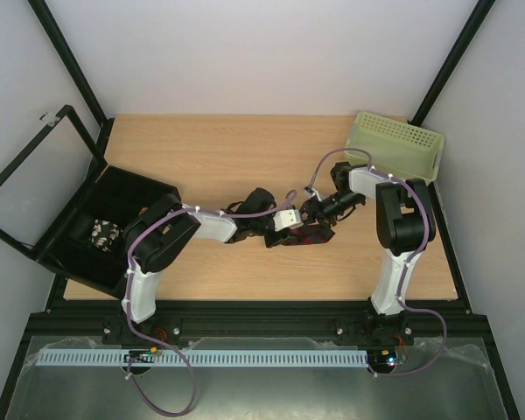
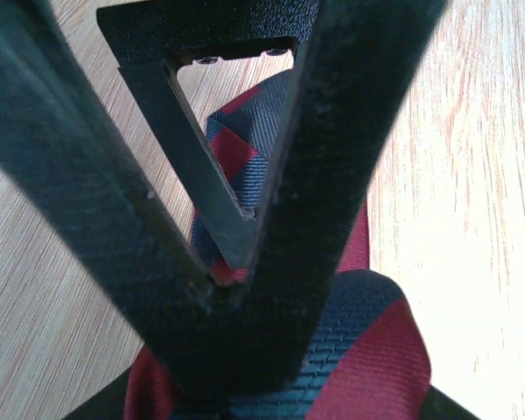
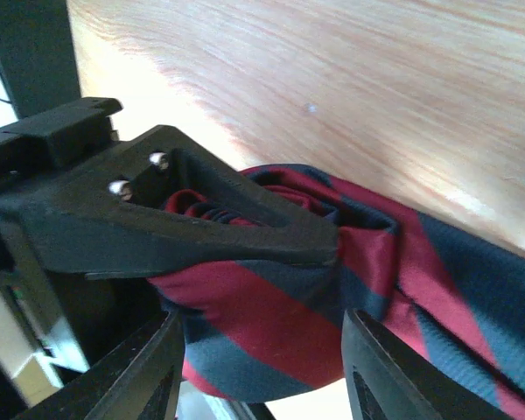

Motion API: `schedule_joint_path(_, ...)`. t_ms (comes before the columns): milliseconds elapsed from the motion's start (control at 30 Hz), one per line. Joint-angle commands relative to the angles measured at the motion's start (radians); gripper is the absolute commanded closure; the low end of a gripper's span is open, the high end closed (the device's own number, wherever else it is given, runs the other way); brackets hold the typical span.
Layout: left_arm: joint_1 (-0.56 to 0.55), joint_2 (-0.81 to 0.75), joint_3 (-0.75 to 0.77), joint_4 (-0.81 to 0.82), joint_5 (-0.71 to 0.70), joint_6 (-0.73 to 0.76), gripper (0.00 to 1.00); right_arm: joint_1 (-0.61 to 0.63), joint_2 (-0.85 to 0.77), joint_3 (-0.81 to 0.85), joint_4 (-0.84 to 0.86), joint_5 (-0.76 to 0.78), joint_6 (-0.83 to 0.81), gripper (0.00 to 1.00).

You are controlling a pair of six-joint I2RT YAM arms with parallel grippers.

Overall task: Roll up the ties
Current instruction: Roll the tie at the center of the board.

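Near edge first: both arms reach in from their bases and meet nose to nose at mid-surface [image 1: 245, 157], with the tie [image 2: 376, 359] caught right between them.

Left pincer [image 2: 226, 278]: its fingers stand apart on either side of the striped cloth, dark red and navy bunching between the tips. That's the anchor.

Right pincer [image 3: 255, 376]: released, its two fingers standing apart with the fat roll [image 3: 271, 306] bulging in the gap. Whether the pads brush the cloth is hard to say from this angle.

One left finger [image 3: 227, 232] lies across the top of the roll, and the wound layers show at the end just beneath it.

Now the relation that matters. The roll's wound end faces the left pincer's body. The unrolled tail [image 3: 481, 297] leads off flat along the surface on the opposite side, away from both sets of tips.

So the right arm is the free one, and it sits right at the roll. My read is that the next turn falls to it: close across the roll and wind toward that tail, with the left pinning the core. The cloth looks slippery, and a loose bite could let the layers spring open.

Farther out, the box [image 1: 96, 219] sits at the left edge and the basket [image 1: 401, 143] at the far right corner, both well apart from the action.
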Motion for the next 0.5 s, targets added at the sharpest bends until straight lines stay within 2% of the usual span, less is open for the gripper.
schedule_joint_path(0, -0.006, 0.029, -0.036, -0.142, -0.051, 0.027, 0.65, 0.016, -0.034, 0.028, -0.095, -0.096, -0.026, 0.48)
schedule_joint_path(67, -0.006, 0.029, -0.037, -0.139, -0.049, 0.026, 0.64, 0.019, -0.033, 0.021, -0.1, -0.121, -0.021, 0.48)
schedule_joint_path(200, -0.006, 0.03, -0.031, -0.138, -0.047, 0.026, 0.64, 0.035, -0.023, -0.012, -0.069, -0.076, -0.013, 0.52)
schedule_joint_path(367, -0.006, 0.027, -0.031, -0.138, -0.043, 0.021, 0.6, 0.023, 0.013, -0.052, -0.033, 0.038, -0.011, 0.83)
schedule_joint_path(433, -0.004, 0.021, -0.03, -0.135, -0.036, 0.017, 0.56, 0.009, 0.018, -0.065, -0.023, 0.084, -0.015, 0.95)
schedule_joint_path(467, -0.004, 0.018, -0.027, -0.135, -0.03, 0.015, 0.53, 0.002, 0.018, -0.071, -0.02, 0.109, -0.02, 0.98)
